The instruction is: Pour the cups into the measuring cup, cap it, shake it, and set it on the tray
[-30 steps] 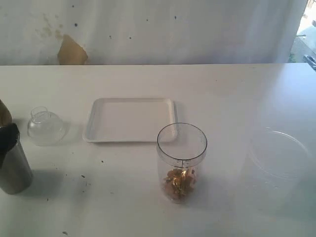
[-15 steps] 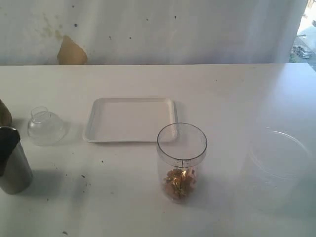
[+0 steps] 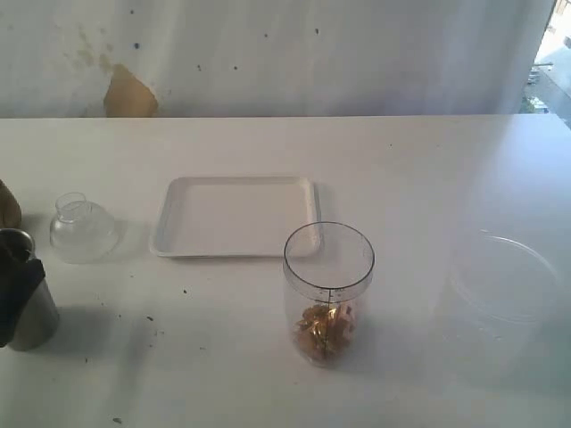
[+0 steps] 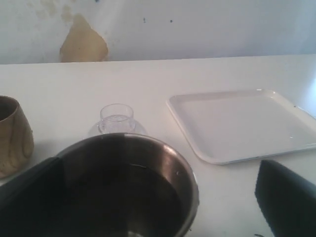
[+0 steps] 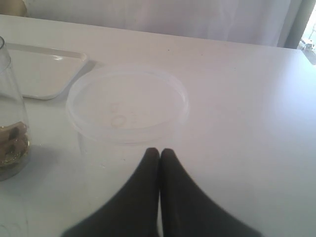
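The steel tumbler [image 3: 28, 308] stands upright at the table's left edge. My left gripper [image 4: 158, 197] is open and straddles the tumbler [image 4: 168, 163], with a gap on one side. One dark finger [image 3: 18, 276] shows against it in the exterior view. The brown wooden cup [image 4: 12, 136] stands just behind, and the clear dome cap [image 3: 82, 228] sits beside the white tray [image 3: 236, 216]. The measuring cup [image 3: 328, 294] stands in front of the tray with brown bits in its bottom. My right gripper [image 5: 159, 152] is shut and empty, out of the exterior view.
A wide unmarked clear container [image 3: 504, 285] stands at the right, directly ahead of the right gripper in its wrist view [image 5: 127, 106]. The white table ends at a wall behind. The tumbler and wooden cup [image 3: 7, 205] sit at the left edge of view.
The left gripper's dark finger has shifted lower along the tumbler's side. The tumbler, cap, tray and measuring cup have stayed in place.
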{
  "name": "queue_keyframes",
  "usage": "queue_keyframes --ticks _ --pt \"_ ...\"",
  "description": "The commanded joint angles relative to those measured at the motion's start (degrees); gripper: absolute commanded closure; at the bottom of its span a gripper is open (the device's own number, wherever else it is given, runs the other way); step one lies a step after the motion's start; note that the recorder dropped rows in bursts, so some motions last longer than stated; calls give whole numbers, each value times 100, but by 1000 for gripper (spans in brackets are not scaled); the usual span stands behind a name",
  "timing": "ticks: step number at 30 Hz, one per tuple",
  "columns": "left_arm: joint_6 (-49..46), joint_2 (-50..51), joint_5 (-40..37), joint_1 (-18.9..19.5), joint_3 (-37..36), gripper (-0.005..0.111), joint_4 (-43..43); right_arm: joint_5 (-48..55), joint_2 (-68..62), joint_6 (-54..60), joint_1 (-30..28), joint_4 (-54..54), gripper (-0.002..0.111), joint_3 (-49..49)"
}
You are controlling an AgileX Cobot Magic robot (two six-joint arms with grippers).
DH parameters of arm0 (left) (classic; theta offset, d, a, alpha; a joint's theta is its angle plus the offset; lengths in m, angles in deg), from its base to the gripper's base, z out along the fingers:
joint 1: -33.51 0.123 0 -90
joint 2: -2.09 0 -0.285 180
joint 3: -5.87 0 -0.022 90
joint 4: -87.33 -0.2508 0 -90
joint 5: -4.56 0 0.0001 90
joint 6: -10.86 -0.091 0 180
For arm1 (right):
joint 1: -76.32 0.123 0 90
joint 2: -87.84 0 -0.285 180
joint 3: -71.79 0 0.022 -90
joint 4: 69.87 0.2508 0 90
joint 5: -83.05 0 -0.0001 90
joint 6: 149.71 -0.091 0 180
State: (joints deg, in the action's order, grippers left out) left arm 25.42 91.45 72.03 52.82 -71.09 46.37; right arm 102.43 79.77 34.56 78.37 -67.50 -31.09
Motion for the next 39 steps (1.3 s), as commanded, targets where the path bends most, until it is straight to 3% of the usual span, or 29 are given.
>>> queue_keyframes --ticks 1,3,8,15,25,31,35,39 --pt "-223 99 176 -8 -25 2 237 -17 28 1 21 -26 108 10" --pt "-216 99 250 -8 -25 2 558 -17 28 1 21 -26 108 10" --pt "-89 99 250 -8 -25 2 407 -17 28 1 21 -26 108 10" --pt "120 99 78 -8 -25 2 -275 -17 28 1 21 -26 108 10" --pt "-192 -122 250 -8 -25 2 527 -6 28 1 21 -26 108 10" --pt "164 -598 250 -8 -25 2 29 -6 28 1 21 -26 108 10" --pt "164 -737 -847 -8 -25 2 299 -6 28 1 21 -26 108 10" --pt "269 -760 -874 -8 -25 2 -256 -17 28 1 21 -26 108 10"
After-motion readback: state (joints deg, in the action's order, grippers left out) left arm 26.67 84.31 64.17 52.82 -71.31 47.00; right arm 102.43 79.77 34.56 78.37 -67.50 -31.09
